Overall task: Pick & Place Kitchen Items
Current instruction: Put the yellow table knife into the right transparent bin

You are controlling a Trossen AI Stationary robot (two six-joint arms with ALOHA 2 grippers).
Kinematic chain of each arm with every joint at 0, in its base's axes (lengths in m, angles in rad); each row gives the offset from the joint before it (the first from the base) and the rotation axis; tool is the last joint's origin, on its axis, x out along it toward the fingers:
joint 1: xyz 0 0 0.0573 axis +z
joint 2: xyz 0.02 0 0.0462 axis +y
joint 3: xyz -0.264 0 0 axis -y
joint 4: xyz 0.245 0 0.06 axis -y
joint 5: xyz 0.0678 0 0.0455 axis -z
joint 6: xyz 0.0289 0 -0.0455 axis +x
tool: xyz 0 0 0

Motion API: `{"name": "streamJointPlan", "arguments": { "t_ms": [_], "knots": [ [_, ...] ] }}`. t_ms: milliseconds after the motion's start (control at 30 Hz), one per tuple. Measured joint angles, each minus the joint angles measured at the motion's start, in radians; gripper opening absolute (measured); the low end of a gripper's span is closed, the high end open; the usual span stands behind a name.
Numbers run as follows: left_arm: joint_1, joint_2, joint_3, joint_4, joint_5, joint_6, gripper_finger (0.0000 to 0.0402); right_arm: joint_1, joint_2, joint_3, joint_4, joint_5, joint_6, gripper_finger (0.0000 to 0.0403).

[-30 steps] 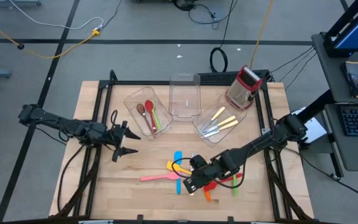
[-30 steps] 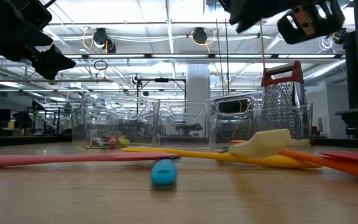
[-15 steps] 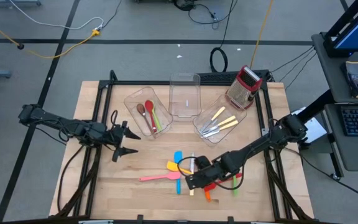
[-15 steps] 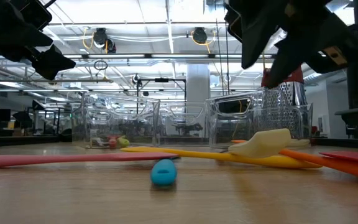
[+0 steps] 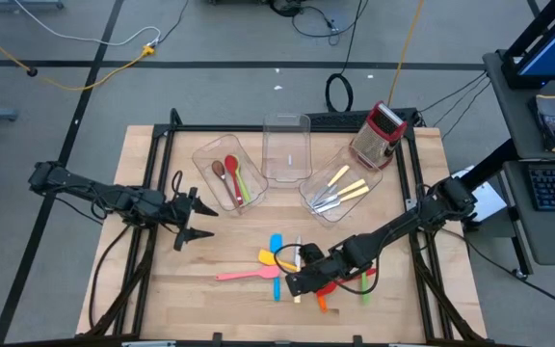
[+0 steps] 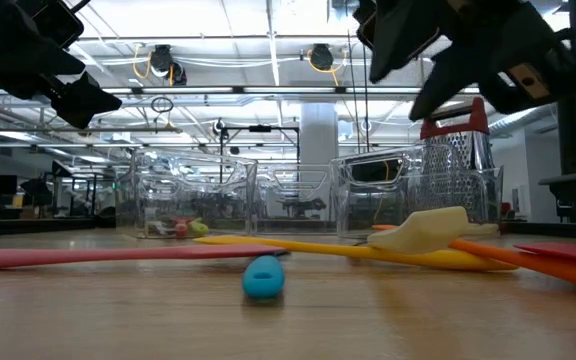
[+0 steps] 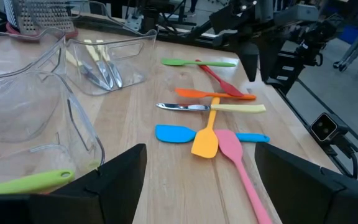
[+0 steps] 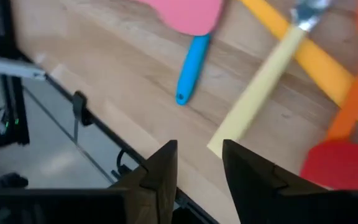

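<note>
Parting its fingers from a near pinch a second ago to about a third spread, the right claw (image 5: 298, 280) hangs low over the loose pile at 6 o'clock on the table (image 5: 152, 308) and grips nothing. In the high view it sits about where it did before and is turned a little. Its wrist view shows the cream handle of the knife (image 8: 261, 91) lying just ahead of the gap between the two fingers, not yet inside it. That reads as a line-up for a grasp on the knife, with the closing move yet to come.

None of the loose pieces has shifted. Around the knife lie the blue spatula (image 7: 184, 134), yellow spatula (image 7: 205, 140), pink spatula (image 7: 240, 167), orange spatula (image 7: 213, 94), red spatula (image 7: 220, 80) and green spatula (image 7: 197, 62), crossing and touching one another. The yellow handle crosses under the knife, so a sloppy pinch could catch both.

The spoons (image 5: 231, 180) rest in the bin at 11 o'clock. Other cutlery (image 5: 339, 191) rests in the bin at 1 o'clock, likely where the knife belongs. Seven pieces are left on the wood, so the sorting looks roughly half done.

The left claw (image 5: 198, 224) waits at 9 o'clock, unmoved, spread wide and carrying nothing
</note>
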State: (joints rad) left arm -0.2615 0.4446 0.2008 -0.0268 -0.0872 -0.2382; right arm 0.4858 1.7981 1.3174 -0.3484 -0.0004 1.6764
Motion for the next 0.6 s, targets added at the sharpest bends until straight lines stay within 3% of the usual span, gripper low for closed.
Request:
{"name": "streamJointPlan", "arguments": {
  "t_ms": [200, 400, 600],
  "knots": [
    [0.0, 0.0, 0.0, 0.0, 0.0, 0.001, 0.0306, 0.0, 0.0, 0.0, 0.085, 0.003, -0.151, 0.0123],
    [0.0, 0.0, 0.0, 0.0, 0.0, 0.0, 0.0306, -0.015, 0.0, 0.0, 0.082, 0.003, -0.076, 0.0123],
    [0.0, 0.0, 0.0, 0.0, 0.0, 0.0, 0.0306, -0.021, 0.0, 0.0, 0.082, 0.003, -0.111, 0.0123]
  ]
}}
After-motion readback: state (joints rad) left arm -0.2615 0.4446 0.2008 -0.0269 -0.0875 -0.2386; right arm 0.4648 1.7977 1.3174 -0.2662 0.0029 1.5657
